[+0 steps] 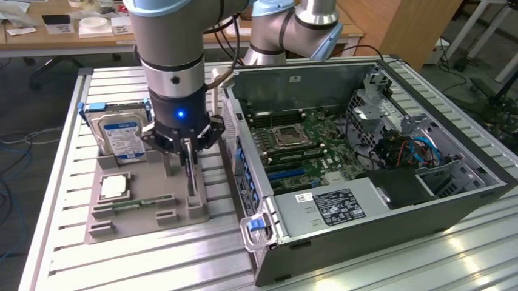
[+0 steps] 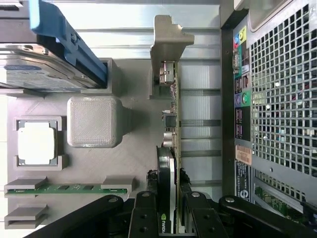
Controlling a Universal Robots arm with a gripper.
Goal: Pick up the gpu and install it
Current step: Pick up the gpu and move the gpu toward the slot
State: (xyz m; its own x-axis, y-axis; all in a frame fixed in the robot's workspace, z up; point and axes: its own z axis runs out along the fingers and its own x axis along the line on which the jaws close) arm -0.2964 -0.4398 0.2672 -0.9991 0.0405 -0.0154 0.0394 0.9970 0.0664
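At the exterior view's left-centre, the hand (image 1: 189, 162) clamps the gpu (image 2: 174, 129) by its top edge. Light, stiff and fragile, I judge: grip its edges only.

Hard drive (image 1: 121, 138), memory stick (image 1: 142, 203), processor chip (image 1: 113, 185)

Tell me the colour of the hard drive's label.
Blue and white; the hard drive shows best in the exterior view.
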